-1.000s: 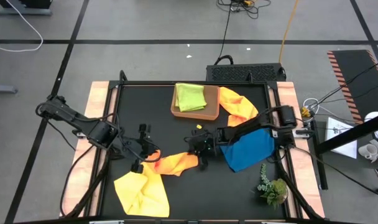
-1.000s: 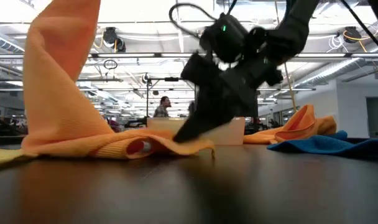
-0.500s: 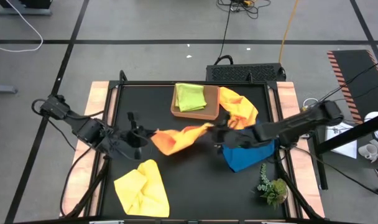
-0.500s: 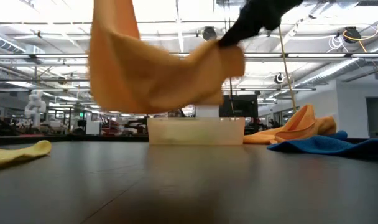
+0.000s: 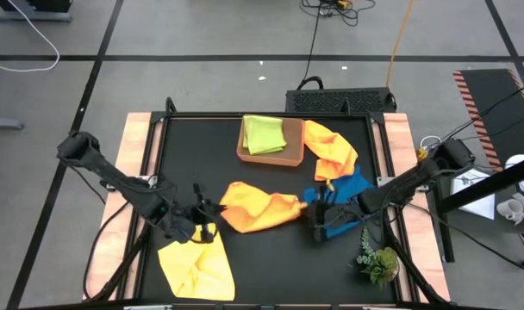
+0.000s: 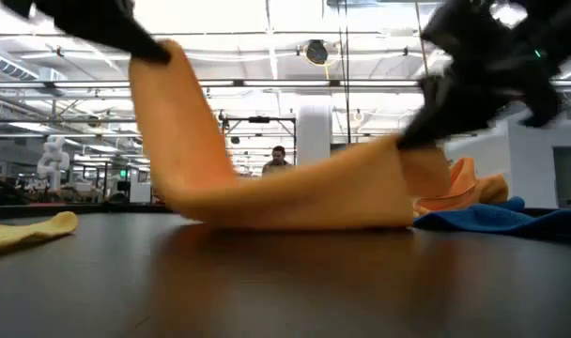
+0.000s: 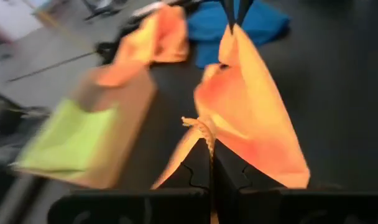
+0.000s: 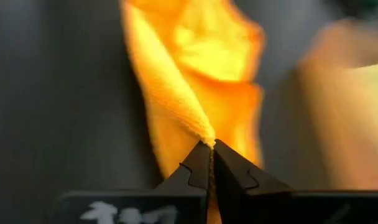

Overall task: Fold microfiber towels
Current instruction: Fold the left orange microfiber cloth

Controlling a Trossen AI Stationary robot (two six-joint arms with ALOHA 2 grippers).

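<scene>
An orange towel stretches between my two grippers in the middle of the table, and its sagging middle rests on the black tabletop. My left gripper is shut on the towel's left end, which it holds high. My right gripper is shut on the right end, lower down. A yellow towel lies at the near left. A blue towel and a second orange towel lie on the right. A lime green towel lies in the brown tray. My left gripper pinches a bunched corner of the orange towel between its two fingertips, coming from the table's left and slanting down. That end is lifted clear and the cloth slopes away from it down to the table. My right gripper pinches the opposite corner at its fingertips, coming from the table's right and slanting down. This end hangs just above the table, with the cloth running slack toward the other gripper.
A small green plant stands at the near right corner. The tray sits at the far middle of the table. Bare black tabletop lies near the front edge between the yellow towel and the plant.
Both grippers lifted the orange towel clear of the table, then lowered it, so its middle now rests on the table. My right gripper has gone toward the table's right edge, and my left gripper has come down. The towel has been drawn out lengthwise between them.
</scene>
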